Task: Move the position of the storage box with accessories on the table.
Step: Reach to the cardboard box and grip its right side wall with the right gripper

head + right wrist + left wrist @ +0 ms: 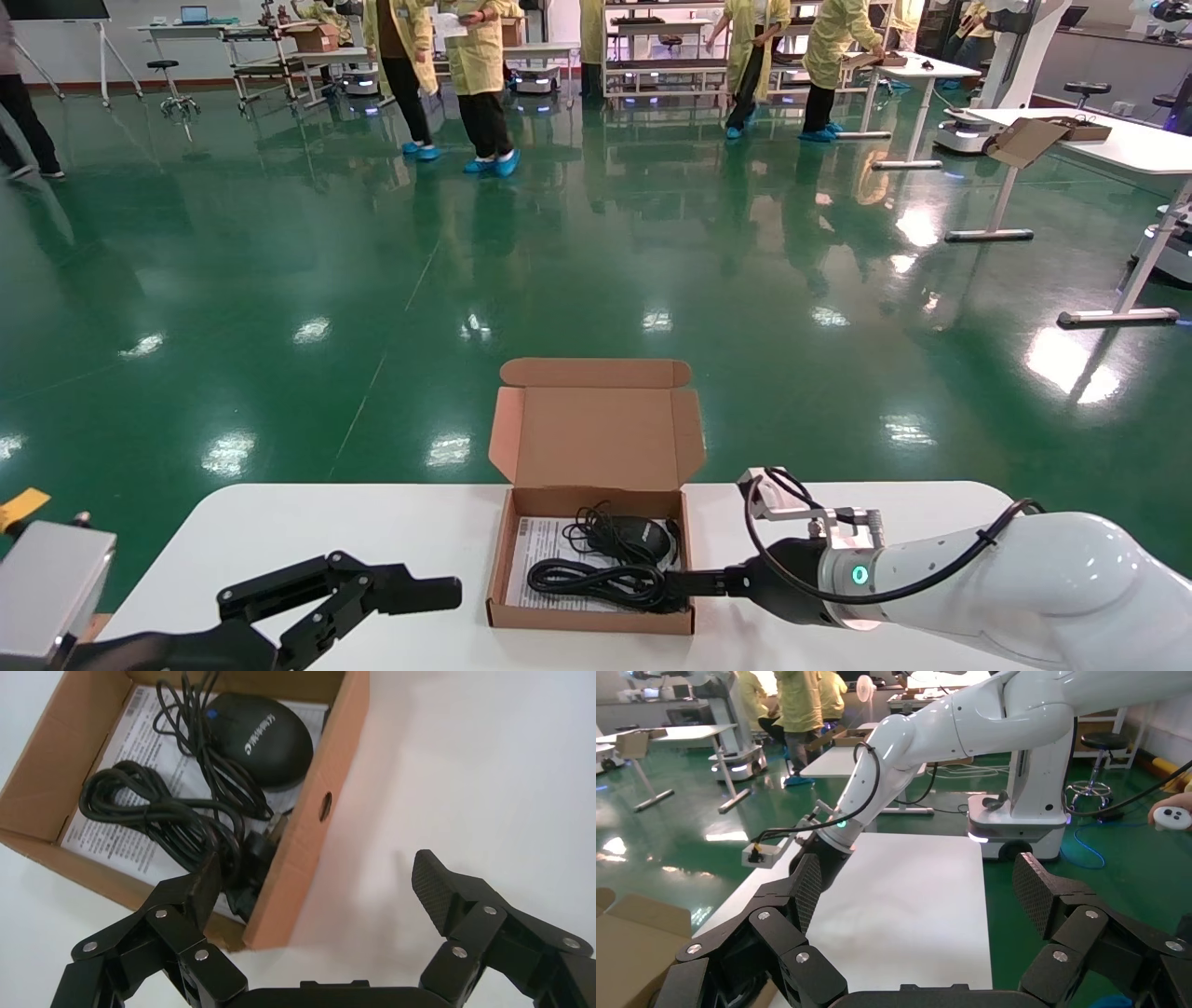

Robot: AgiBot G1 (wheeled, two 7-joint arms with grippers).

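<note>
Storage box [309, 822] wall between spread right gripper [320, 881] fingers [200, 888].

One box [590, 559], one mouse [635, 537], one cable [596, 580], one sheet [540, 557].

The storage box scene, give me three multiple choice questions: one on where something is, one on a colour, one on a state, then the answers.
1. Where does the right hand stand?
A. Straddling the storage box's right wall
B. Over the lid
C. Off the table

2. What colour is the mouse?
A. White
B. Black
C. Red

3. How is the box lid?
A. Shut
C. Torn off
B. Open, standing up

Answers:
1 A, since the right wrist view shows one finger inside the box by the cable and the other outside.
2 B, since it lies dark on the white paper sheet.
3 B, since the head view shows it raised behind the box.

The left hand hovers open to the box's left.
</note>
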